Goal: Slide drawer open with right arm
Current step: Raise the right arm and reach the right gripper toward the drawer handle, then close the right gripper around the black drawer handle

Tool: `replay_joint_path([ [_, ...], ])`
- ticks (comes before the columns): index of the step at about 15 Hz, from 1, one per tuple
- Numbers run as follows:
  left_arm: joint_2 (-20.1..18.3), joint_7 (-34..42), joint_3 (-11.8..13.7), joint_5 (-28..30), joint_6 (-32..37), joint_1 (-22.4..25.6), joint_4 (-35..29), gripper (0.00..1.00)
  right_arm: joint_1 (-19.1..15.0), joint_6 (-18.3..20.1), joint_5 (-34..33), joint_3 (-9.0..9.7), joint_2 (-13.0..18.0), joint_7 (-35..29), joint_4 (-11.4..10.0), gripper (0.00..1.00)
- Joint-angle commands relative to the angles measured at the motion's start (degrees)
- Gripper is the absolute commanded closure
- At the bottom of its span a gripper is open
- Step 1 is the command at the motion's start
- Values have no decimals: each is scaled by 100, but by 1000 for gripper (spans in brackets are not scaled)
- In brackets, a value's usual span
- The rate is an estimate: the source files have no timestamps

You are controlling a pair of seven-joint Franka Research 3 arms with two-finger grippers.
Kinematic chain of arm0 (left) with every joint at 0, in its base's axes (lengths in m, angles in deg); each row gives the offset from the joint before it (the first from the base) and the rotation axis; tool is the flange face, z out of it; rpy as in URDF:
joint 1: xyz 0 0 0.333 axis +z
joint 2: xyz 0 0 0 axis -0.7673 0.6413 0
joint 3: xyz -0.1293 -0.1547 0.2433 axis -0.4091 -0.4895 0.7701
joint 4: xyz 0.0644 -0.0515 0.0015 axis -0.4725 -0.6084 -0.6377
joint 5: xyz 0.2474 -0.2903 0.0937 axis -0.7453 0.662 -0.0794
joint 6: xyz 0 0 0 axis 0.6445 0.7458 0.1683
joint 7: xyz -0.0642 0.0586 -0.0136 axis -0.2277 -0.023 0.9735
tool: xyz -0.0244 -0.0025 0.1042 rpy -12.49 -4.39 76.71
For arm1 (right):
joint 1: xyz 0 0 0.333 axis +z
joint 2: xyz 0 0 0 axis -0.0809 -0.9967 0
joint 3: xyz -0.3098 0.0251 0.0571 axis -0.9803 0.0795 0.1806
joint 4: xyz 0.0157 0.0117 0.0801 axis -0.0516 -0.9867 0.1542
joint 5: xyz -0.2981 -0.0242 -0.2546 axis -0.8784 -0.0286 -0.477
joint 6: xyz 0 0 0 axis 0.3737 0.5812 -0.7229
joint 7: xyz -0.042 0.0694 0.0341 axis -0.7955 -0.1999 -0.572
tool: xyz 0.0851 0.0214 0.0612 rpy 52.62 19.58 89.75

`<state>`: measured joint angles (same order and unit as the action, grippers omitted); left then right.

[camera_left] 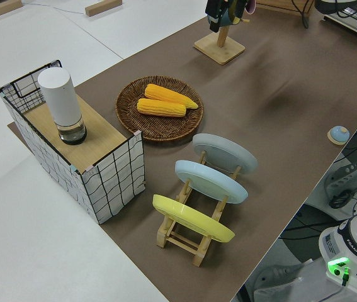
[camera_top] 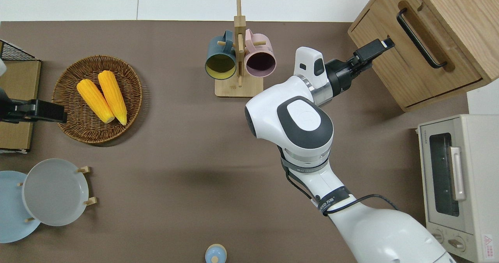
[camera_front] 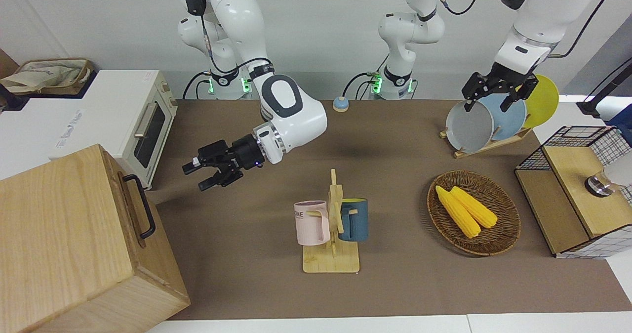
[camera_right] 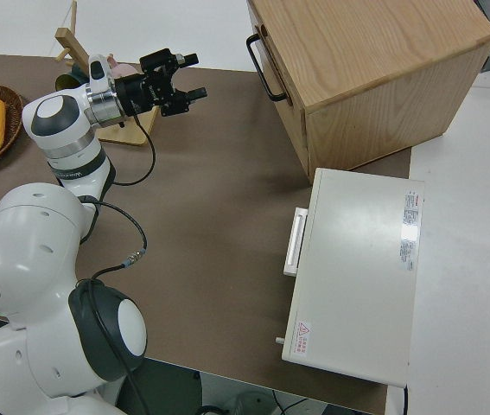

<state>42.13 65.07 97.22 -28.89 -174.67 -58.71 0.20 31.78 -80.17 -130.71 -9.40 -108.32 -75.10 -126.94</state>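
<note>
Front view: the right gripper (camera_front: 210, 174) is turned sideways toward the drawer (camera_front: 132, 209), fingers spread and empty, a posture suited to closing on the black bar handle (camera_front: 140, 206). It is short of the handle, not touching.

Overhead view: the drawer sits shut in the wooden box (camera_top: 456, 17) at the right arm's end of the table, farther from the robots than the toaster oven (camera_top: 460, 185).

Front view: the left gripper is still, over the plate rack.

Right side view: the spread fingers (camera_right: 194, 92) point at the handle, level with it.

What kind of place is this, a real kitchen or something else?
Probably a robot lab staged as a kitchen: a toaster oven, a plate rack and a mug stand share one table with two robot arms.
</note>
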Motion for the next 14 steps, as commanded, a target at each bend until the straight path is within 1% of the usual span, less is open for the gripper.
replay_joint_path([
  [1, 76, 43, 95, -72, -2, -99, 117, 2, -174, -96, -285, 47, -36, -156, -105, 17],
  [3, 76, 43, 95, -72, -2, -99, 117, 5, -271, -96, -303, 47, -36, -269, -192, 17],
  [4, 76, 43, 95, -72, -2, -99, 117, 5, -323, -96, -416, 47, -36, -288, -280, 17],
  [6, 76, 43, 95, -72, -2, -99, 117, 2, -403, -96, -714, 47, -36, -314, -351, 17],
  [11, 76, 43, 95, -72, -2, -99, 117, 5, -622, -429, -1093, 39, -45, -332, -360, 17],
  [14, 76, 43, 95, -72, -2, -99, 117, 2, -737, -527, -1111, 38, -63, -410, -360, 17],
])
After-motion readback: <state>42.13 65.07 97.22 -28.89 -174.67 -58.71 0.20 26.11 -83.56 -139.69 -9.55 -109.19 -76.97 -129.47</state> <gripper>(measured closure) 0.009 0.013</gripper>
